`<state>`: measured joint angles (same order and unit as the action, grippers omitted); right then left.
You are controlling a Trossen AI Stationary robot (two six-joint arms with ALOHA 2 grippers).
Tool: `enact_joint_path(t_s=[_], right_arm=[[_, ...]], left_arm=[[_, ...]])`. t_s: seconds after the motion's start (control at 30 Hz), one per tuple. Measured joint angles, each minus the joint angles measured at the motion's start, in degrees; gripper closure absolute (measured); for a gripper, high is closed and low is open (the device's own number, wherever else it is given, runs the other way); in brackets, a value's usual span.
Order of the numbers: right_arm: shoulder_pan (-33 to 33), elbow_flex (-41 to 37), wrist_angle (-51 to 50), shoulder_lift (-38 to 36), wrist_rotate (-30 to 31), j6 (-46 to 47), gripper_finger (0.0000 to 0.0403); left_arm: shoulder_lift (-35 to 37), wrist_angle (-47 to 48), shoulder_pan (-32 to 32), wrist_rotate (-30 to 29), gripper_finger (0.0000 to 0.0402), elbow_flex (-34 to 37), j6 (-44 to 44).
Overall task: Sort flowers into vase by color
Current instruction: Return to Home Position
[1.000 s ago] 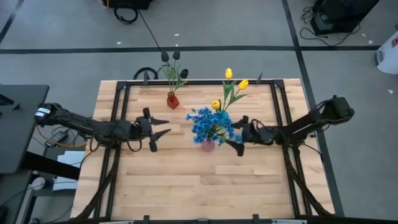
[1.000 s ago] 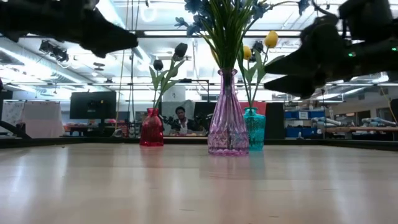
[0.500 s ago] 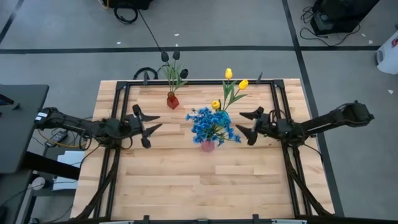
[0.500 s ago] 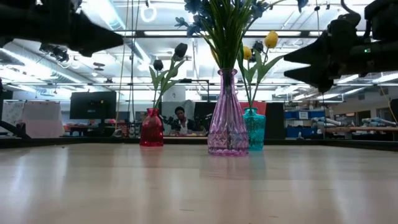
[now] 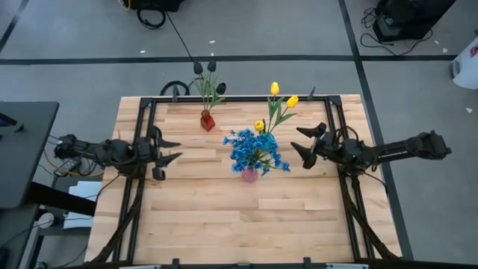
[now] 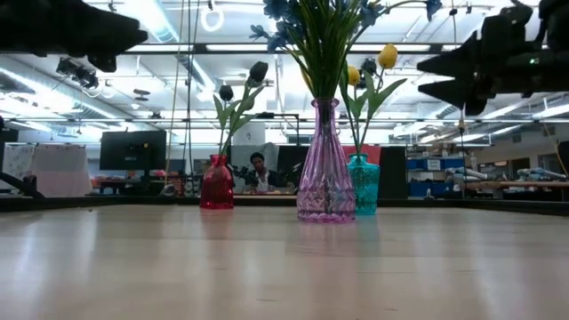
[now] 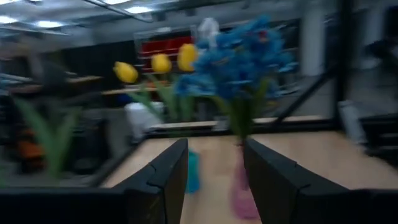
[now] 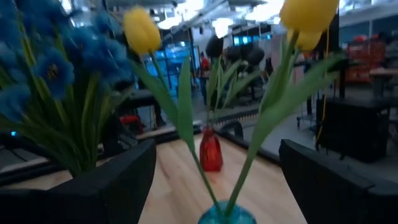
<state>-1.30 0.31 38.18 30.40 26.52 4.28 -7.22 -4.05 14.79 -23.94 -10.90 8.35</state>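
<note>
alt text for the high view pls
Seen from above, a wooden table holds a violet vase of blue flowers at centre, with dark tulips in a red vase and yellow tulips farther back. The left gripper and right gripper hang open on either side, holding nothing.

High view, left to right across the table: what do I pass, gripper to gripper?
In order: left gripper → red vase → violet vase with the blue flowers → right gripper. The yellow tulips overlap the blue flowers, so omitted.
</note>
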Motion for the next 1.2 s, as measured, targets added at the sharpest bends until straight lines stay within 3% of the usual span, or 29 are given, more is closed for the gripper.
enact_joint_path(t_s=[0.23,0.5,0.83,1.2], right_arm=[[0.0,0.0,0.2,-4.4,-3.0,-2.2,0.0055],[-0.6,0.0,-2.0,-4.6,-8.4,6.8,0.0055],[-1.7,0.0,-1.1,-5.4,3.1,8.2,0.0055],[-1.7,0.0,-2.3,-4.8,1.9,12.3,0.0055]], left_arm=[[3.2,6.5,0.0,9.2,0.0241,0.1,-5.9],[3.2,-5.5,0.0,21.2,0.0241,7.8,-10.2],[6.9,0.1,0.0,27.1,0.0241,4.7,-10.3],[7.2,0.9,0.0,34.5,0.0241,4.8,-10.3]])
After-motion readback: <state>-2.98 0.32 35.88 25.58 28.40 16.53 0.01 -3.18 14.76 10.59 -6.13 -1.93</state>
